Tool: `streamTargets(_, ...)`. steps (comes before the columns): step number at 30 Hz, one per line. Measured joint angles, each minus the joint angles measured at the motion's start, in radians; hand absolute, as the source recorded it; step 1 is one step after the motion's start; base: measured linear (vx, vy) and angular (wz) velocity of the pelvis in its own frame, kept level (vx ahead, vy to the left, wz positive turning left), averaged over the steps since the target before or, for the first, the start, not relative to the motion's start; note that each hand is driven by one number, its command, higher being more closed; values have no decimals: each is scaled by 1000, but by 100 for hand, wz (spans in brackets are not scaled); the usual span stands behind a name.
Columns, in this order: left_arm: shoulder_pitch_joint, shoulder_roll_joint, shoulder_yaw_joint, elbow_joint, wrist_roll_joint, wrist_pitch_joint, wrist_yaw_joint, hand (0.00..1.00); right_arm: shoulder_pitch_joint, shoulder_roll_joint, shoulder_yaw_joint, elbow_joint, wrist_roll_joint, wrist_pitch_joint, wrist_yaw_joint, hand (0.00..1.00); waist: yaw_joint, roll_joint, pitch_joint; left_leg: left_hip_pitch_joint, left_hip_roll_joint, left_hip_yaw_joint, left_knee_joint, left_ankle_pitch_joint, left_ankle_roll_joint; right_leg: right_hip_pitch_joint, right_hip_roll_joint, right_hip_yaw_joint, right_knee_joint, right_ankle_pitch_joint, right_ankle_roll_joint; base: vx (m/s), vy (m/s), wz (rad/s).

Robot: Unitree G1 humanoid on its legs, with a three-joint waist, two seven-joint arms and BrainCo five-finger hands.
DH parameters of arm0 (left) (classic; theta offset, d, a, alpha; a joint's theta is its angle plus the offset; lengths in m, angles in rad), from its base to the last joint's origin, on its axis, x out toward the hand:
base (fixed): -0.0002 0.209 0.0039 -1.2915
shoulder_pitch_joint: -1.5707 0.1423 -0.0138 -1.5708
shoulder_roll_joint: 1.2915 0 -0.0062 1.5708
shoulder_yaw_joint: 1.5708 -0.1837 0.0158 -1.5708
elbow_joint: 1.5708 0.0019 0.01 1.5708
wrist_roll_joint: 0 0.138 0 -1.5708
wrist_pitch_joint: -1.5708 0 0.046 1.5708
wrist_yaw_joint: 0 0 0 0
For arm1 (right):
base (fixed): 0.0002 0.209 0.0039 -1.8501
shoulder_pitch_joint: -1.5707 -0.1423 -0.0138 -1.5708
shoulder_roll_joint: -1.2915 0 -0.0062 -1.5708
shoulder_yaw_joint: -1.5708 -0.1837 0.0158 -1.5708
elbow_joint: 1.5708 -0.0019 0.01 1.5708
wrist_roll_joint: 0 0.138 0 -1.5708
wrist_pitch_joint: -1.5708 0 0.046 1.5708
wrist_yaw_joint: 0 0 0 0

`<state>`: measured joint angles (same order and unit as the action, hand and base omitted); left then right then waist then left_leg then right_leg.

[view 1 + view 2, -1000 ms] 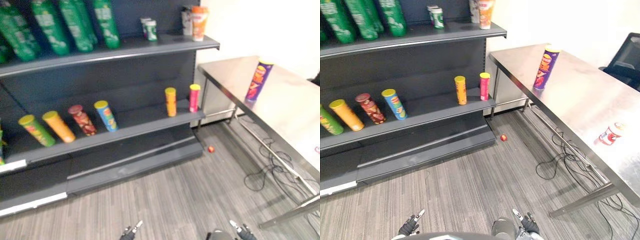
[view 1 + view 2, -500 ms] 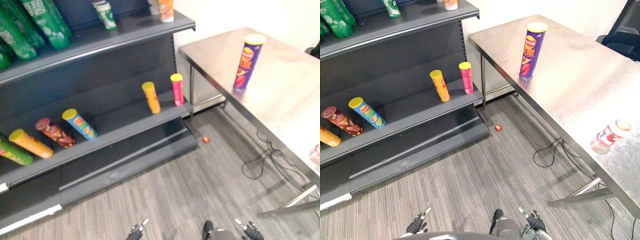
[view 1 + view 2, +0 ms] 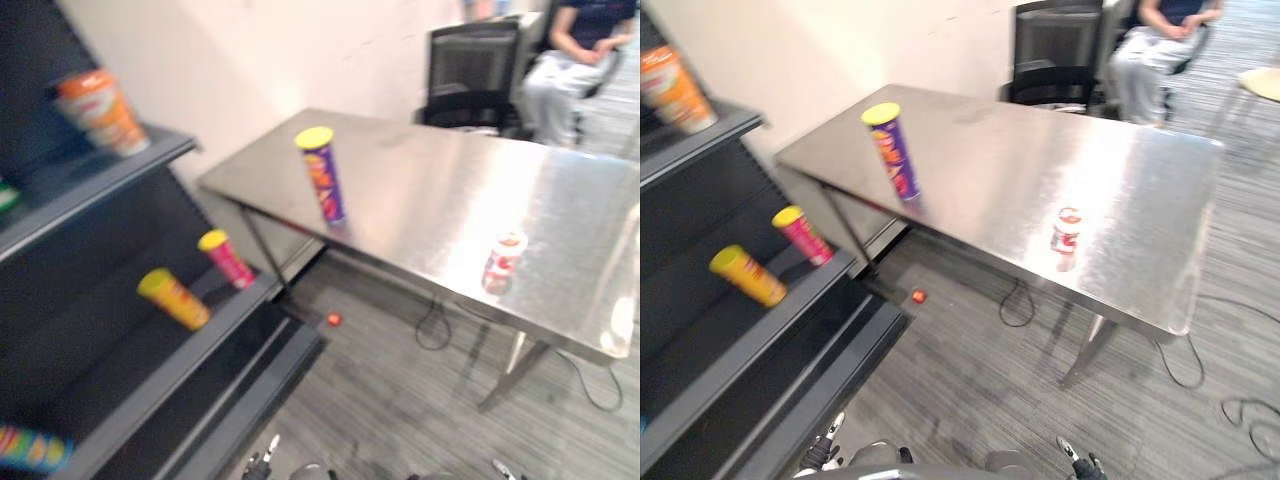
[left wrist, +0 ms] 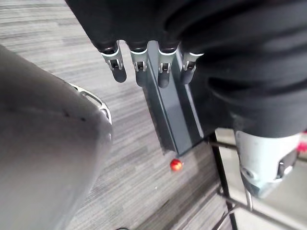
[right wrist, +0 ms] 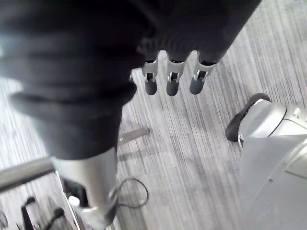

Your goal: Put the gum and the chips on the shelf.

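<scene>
Now | purple chips can [image 3: 322,175] upright, far left on counter [image 3: 430,190] | gum tub [image 3: 503,255] by its near edge — well apart | left hand [image 4: 139,67], right hand [image 5: 172,79] — fingers straight, empty

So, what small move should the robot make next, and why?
Probably step closer to the steel table and raise the right robot hand toward the gum bottle. The gum bottle and the purple chips can both stand upright on that table, while the right robot hand and the left robot hand hang open and empty above the floor.
</scene>
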<state>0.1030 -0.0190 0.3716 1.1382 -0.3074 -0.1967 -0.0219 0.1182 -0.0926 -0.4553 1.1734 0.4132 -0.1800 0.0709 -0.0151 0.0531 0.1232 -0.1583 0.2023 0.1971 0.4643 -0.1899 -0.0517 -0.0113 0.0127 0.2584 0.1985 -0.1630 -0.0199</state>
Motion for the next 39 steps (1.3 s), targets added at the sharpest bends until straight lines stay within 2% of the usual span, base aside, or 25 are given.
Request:
streamTargets(2,-1,2,-1,1,0,-1,1,0,4,4,-14,1,0,0,-1,0,-5,-2,-1,3,-6,-99,-201,29,-3,-1,-12,62,-1,-16,22,258,341,-105)
streamTargets(3,-1,3,-2,1,1,-1,2,0,6,3,-20,1,0,0,-2,0,-6,-2,-2,4,-14,-126,-248,44,-5,-2,-20,78,0,-25,34,295,391,-76)
streamTargets(4,0,0,-10,6,1,-2,7,0,7,2,-43,4,0,-1,-2,0,-7,6,-7,11,-20,-165,-324,86,-28,-9,-26,103,15,-42,66,255,337,-62)
streamTargets(5,5,-7,-17,15,6,-1,8,0,13,-6,-55,5,0,-1,-2,0,-7,31,-17,22,-13,-186,-362,120,-57,-10,-20,119,24,-64,87,401,550,-75)
streamTargets(6,2,7,-20,14,8,0,9,0,4,9,-62,27,0,2,-3,0,-8,7,-25,42,-41,-154,-352,165,-95,-4,-54,135,46,-85,109,334,446,-64)
streamTargets(7,6,21,-32,15,9,0,11,0,4,24,-63,31,0,3,1,0,-7,-10,-31,56,-53,-131,-360,157,-87,-10,-69,116,48,-72,125,366,480,-80)
streamTargets(8,9,51,-57,20,11,0,11,0,1,63,-83,38,0,2,4,0,-6,-42,-50,70,-90,-88,-353,130,-61,-15,-121,89,35,-49,144,208,256,-64)
streamTargets(10,-2,76,-94,43,21,2,11,0,-2,79,-106,52,0,3,3,0,-8,-65,-64,94,-119,-32,-351,102,-28,-15,-157,103,23,-18,159,217,317,-69)
streamTargets(13,-7,88,-143,53,56,2,12,0,-20,68,-123,52,-1,3,2,0,-5,-43,-54,145,-115,50,-358,84,-8,-30,-155,94,28,80,160,131,270,-89)
streamTargets(15,-7,94,-174,53,85,3,15,0,-31,66,-122,57,-5,3,1,0,-5,-32,-56,156,-110,94,-359,83,-5,-55,-169,-42,28,128,156,31,133,-70)
streamTargets(16,-11,98,-191,53,91,3,15,0,-35,66,-123,61,-19,5,0,0,-5,-31,-55,163,-116,105,-362,83,-5,-55,-189,-154,18,139,156,17,76,-56)
streamTargets(17,-14,101,-206,54,93,4,15,0,-35,66,-124,61,-22,5,-1,0,-2,-31,-55,170,-127,113,-366,83,-5,-50,-207,-224,-5,141,156,13,63,-51)
streamTargets(21,-21,97,-212,56,95,4,12,0,-35,61,-133,65,-23,7,-1,0,9,-16,-53,183,-143,121,-396,84,-4,-29,-215,-233,-87,141,156,-16,-10,-31)
streamTargets(24,-20,94,-210,57,95,4,4,0,-36,50,-168,91,-23,7,-4,0,21,0,-52,197,-136,119,-432,85,-4,-16,-198,-268,-139,140,156,-71,-98,-19)
streamTargets(27,-20,99,-209,75,95,4,-1,0,-39,40,-171,96,-21,8,-7,0,20,-16,-44,218,-139,119,-500,128,-15,-5,-193,-306,-189,127,167,-124,-123,-11)
streamTargets(29,-20,97,-213,80,96,4,-4,0,-34,27,-224,96,-19,8,-15,0,14,-5,-51,238,-133,109,-561,166,-20,-7,-179,-319,-199,119,160,-140,-110,7)
streamTargets(32,-18,101,-212,80,95,4,-5,0,-33,19,-292,96,-9,7,-28,0,15,-12,-55,231,-122,97,-562,170,-32,-6,-169,-331,-202,116,163,-92,-68,9)
streamTargets(36,-12,108,-198,78,95,4,-3,0,-67,-41,-553,93,102,7,-48,0,16,-29,-69,219,-120,117,-559,160,-38,-23,-164,-311,-215,128,152,21,-13,-13)
streamTargets(37,-7,107,-181,78,96,5,-3,0,-89,-69,-623,85,119,6,-59,0,14,-31,-74,213,-120,131,-559,159,-34,-37,-162,-298,-215,139,160,101,10,-35)
streamTargets(39,-2,105,-164,78,95,9,-2,0,-110,-109,-691,65,143,1,-79,0,9,-28,-77,215,-120,148,-559,156,-33,-39,-159,-281,-224,149,160,116,4,-26)
